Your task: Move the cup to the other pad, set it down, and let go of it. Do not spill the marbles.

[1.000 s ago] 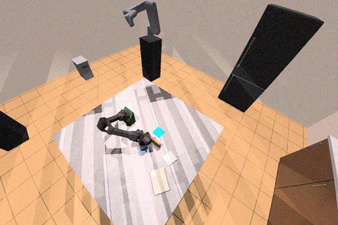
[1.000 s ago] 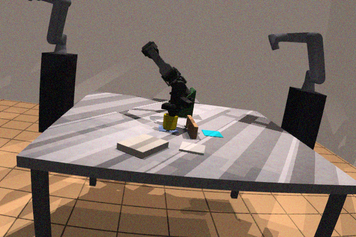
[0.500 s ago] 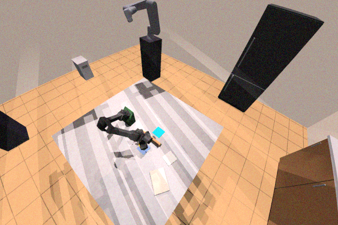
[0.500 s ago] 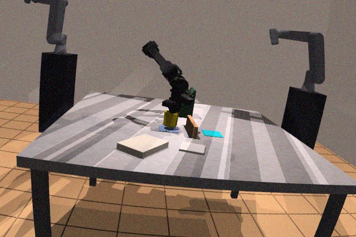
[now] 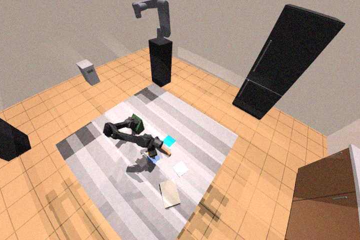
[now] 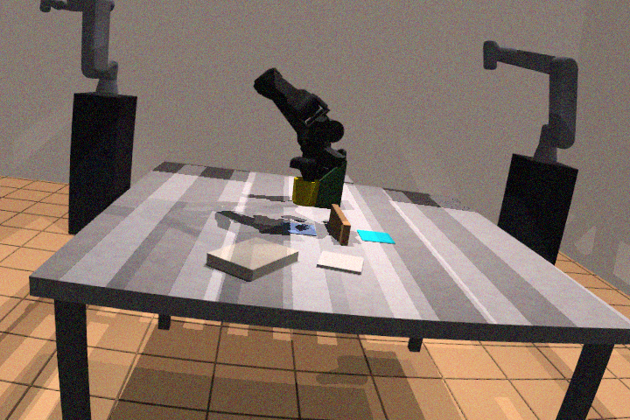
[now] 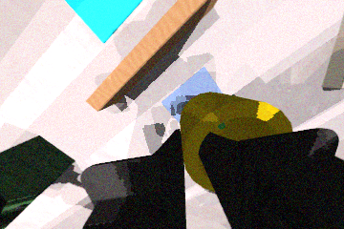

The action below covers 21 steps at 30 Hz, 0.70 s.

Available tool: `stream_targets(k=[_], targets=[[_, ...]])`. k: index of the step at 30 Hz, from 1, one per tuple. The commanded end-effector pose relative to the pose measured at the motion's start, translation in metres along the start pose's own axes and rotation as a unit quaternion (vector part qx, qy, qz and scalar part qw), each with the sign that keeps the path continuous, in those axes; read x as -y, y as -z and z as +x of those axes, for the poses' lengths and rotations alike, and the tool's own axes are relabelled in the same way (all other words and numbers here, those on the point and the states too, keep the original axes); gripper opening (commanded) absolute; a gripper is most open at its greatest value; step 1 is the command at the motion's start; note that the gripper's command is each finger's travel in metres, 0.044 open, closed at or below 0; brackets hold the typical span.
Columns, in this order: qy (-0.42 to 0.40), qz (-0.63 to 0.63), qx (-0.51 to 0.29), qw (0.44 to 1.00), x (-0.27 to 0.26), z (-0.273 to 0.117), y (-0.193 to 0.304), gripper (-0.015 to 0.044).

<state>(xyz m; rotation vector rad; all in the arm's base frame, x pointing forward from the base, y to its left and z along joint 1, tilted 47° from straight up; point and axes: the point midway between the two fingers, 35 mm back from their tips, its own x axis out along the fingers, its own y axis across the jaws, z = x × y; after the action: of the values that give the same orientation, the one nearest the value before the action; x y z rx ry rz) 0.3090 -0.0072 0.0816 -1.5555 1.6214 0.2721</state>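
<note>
The yellow cup [image 6: 304,192] [image 7: 247,107] is off the table, roughly upright, near the blue pad [image 5: 155,159] [image 6: 310,229] [image 7: 199,85] and higher than it. My gripper [image 6: 310,177] [image 7: 185,132] is shut on the cup's wall, with one finger reaching inside the mouth. A green marble [image 7: 221,126] shows inside the cup; other marbles cannot be told apart in the shade. The cyan pad [image 5: 169,140] [image 6: 375,236] [image 7: 103,16] lies on the other side of the wooden block, with nothing on it.
The upright wooden block [image 5: 165,150] [image 6: 339,225] [image 7: 146,54] stands between the two pads. A dark green panel [image 5: 138,123] [image 6: 332,188] [image 7: 32,167] stands nearer the arm's base. A white tile [image 5: 180,168] [image 6: 339,262] and a beige slab [image 5: 169,193] [image 6: 251,255] lie farther out.
</note>
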Motion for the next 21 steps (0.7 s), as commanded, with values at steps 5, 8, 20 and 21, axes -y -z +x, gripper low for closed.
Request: stream_targets(k=[5,8,20,21], targets=[[0.003,0.003,0.004,1.000,-0.0001,-0.0143,0.0006,0.0000],[0.002,0.000,0.001,1.000,-0.0001,-0.0101,0.0011,0.0000],[0.002,0.000,0.001,1.000,-0.0001,-0.0101,0.0011,0.0000],[0.002,0.000,0.001,1.000,-0.0001,-0.0101,0.0011,0.0000]])
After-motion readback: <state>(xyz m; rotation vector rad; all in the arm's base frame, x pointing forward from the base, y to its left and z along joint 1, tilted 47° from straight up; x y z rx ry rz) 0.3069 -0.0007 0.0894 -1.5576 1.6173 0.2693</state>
